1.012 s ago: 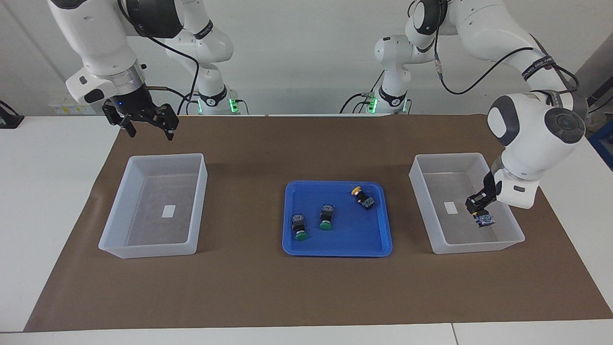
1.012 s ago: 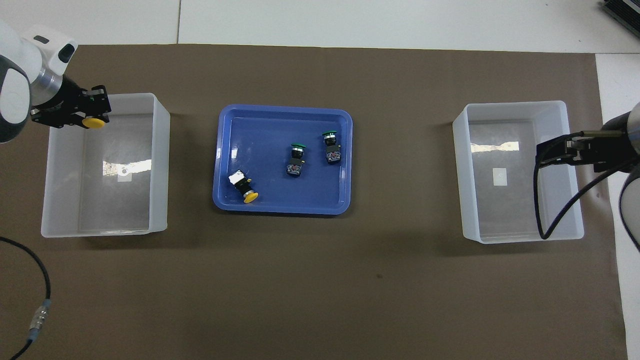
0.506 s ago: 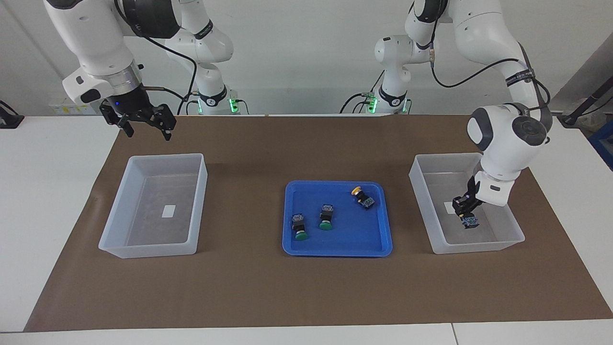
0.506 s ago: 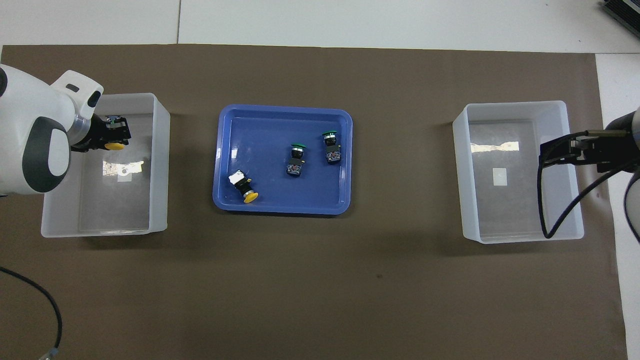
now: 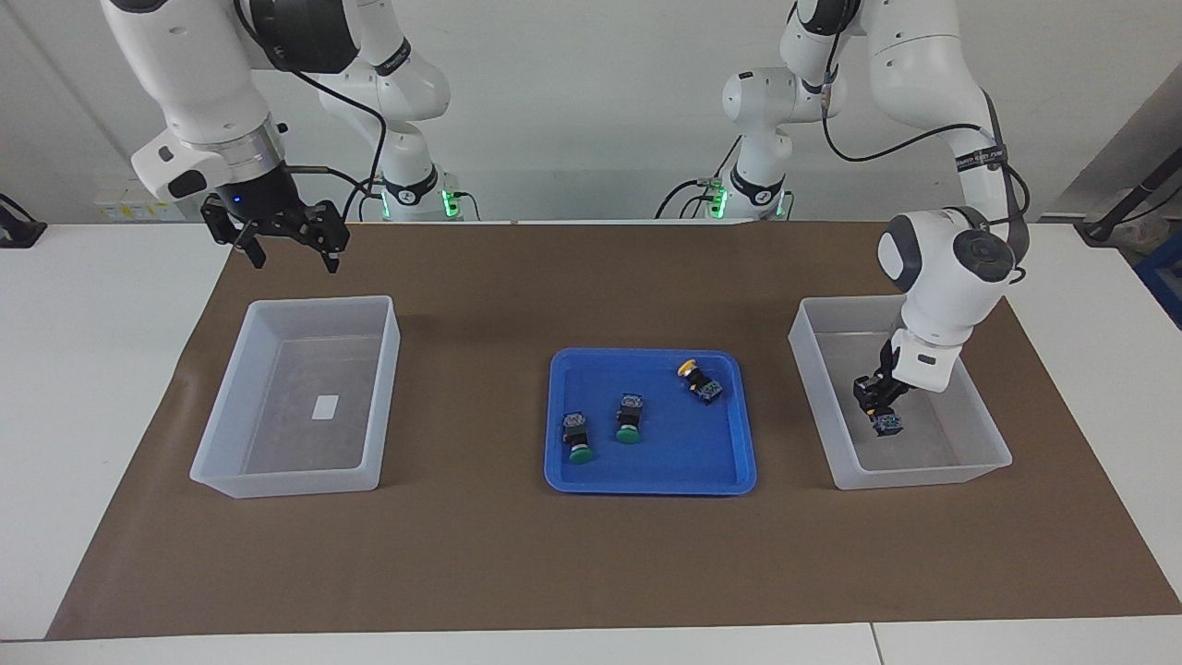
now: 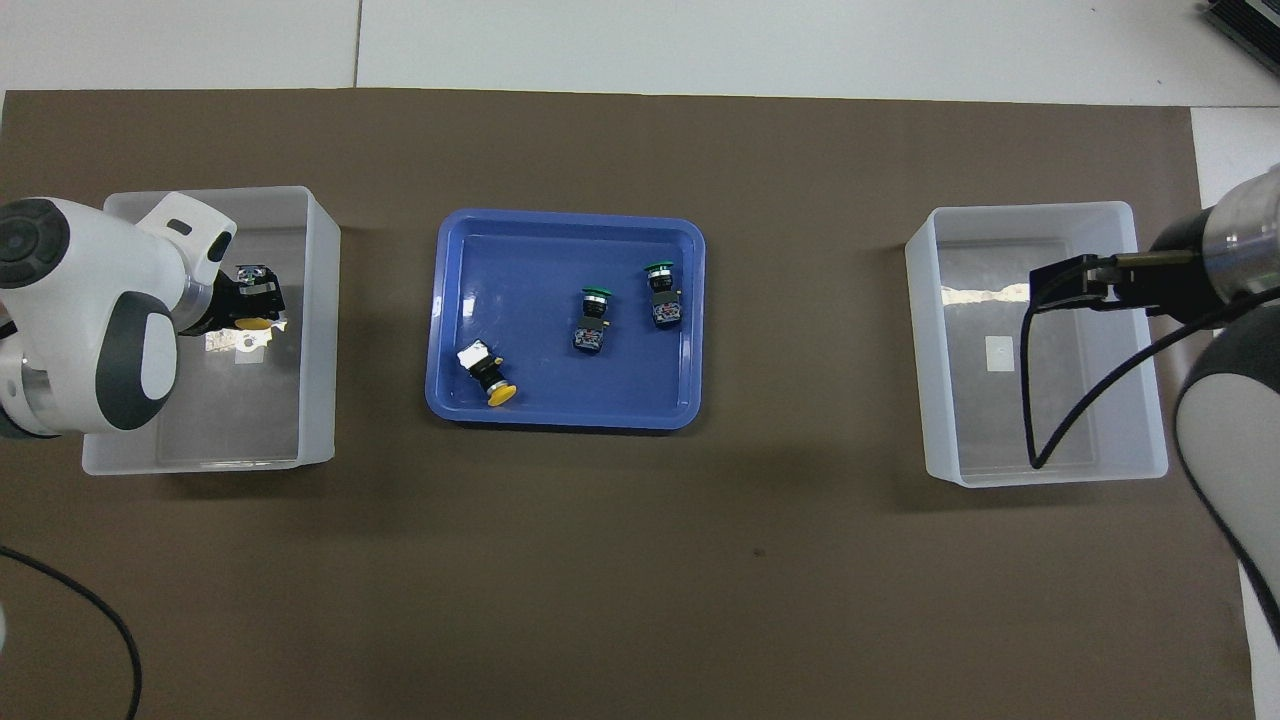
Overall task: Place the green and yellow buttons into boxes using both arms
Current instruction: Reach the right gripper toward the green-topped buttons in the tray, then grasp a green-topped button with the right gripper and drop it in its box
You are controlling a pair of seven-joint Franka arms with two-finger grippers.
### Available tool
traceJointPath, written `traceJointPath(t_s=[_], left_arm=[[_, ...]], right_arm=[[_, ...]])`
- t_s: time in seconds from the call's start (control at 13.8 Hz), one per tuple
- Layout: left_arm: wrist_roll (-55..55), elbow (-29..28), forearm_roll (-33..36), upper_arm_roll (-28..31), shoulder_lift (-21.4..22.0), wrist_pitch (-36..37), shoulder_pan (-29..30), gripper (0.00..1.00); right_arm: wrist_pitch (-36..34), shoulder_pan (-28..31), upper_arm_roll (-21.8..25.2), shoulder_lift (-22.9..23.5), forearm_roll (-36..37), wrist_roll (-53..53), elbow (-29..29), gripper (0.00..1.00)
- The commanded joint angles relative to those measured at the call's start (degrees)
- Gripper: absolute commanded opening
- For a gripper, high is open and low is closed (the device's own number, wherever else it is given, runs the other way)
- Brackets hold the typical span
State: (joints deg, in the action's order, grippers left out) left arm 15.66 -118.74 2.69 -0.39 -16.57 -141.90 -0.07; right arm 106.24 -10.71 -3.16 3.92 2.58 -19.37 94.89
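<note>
Left gripper (image 5: 882,411) clamped on yellow button (image 6: 252,322), low inside box (image 5: 993,453) at left arm's end; contact with floor unclear. Risk: release from slight height, button bounces or tips. Right gripper (image 5: 288,245) spread wide, empty, moves above other box (image 5: 208,471). Remaining buttons in blue tray (image 5: 646,480).

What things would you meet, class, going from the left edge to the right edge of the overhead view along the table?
Box with the left gripper holding a yellow button → blue tray: yellow button, green button, green button → second box → right gripper.
</note>
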Motion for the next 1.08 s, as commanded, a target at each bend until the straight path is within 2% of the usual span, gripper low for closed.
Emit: traceJointPath(t_s=[0.0,0.14,0.22,0.51,0.72,1.01], left_arm=[[-1.0,-1.9,-0.7,0.5,0.9,-1.5,-0.5,0.37],[-1.1,-1.1,-0.3,0.5,0.7,-0.6,-0.6,0.83],[-1.5,-0.3,-0.1,0.5,0.7,0.3,-0.7,0.97],[-1.8,7.1,0.1,0.3,0.7,10.4,-1.2,1.00],[-1.9,15.2,0.4,0.3,0.7,20.9,-1.6,1.00],[-1.9,25.1,0.7,0.3,0.0,33.4,-1.6,1.00]], right_arm=[[6.9,-6.3,0.0,7.0,1.2,-10.0,-1.0,1.00],[11.4,-10.8,-0.1,12.1,4.9,-16.5,-2.3,1.00],[12.5,-12.6,-0.1,14.3,5.4,-19.0,-3.3,1.00],[16.0,-17.9,-0.1,21.2,5.4,-23.2,-6.2,1.00],[15.8,-22.4,-0.1,29.9,9.1,-29.9,-13.8,1.00],[19.0,-24.0,-0.1,33.7,10.1,-30.8,-15.2,1.00]])
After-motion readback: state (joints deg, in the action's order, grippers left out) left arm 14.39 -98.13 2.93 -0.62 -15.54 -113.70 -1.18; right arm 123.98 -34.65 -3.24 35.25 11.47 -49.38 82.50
